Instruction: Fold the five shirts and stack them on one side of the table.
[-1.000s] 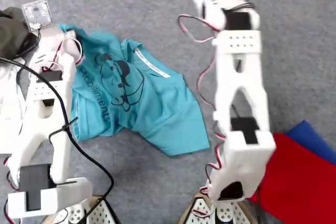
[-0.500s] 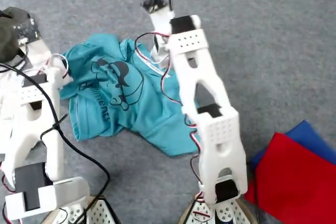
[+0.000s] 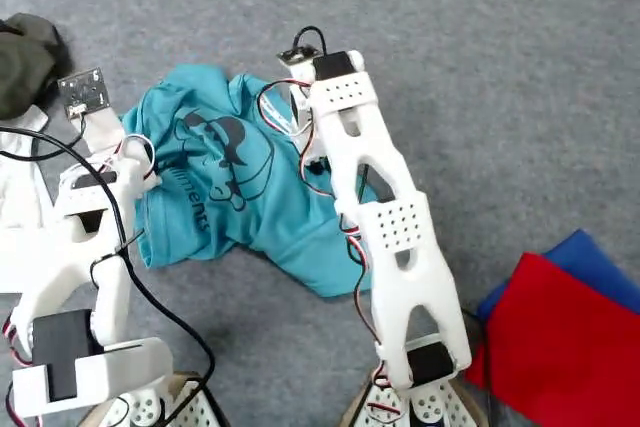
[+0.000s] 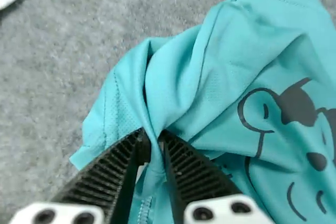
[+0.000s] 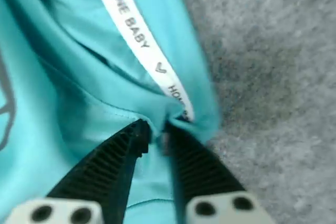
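Note:
A teal shirt [image 3: 240, 182] with a dark bear print lies crumpled on the grey table, left of centre. My left gripper [image 4: 152, 148] is shut on a bunched fold at the teal shirt's [image 4: 236, 72] sleeve edge; in the high view the left gripper [image 3: 140, 162] sits at the shirt's left side. My right gripper [image 5: 156, 132] is shut on the teal shirt [image 5: 79, 93] at the collar hem, beside the white neck tape [image 5: 142, 45]; in the high view the right gripper [image 3: 305, 112] sits at the shirt's upper right edge.
A folded red shirt [image 3: 560, 347] lies on a blue one [image 3: 590, 252] at the front right. A dark olive shirt [image 3: 25, 57] and a white one [image 3: 20, 172] lie at the left edge. The grey table [image 3: 520, 97] is bare at the back right.
The right arm swung left from the table's middle down to the teal shirt's collar and closed on it. The left gripper moved down towards the table.

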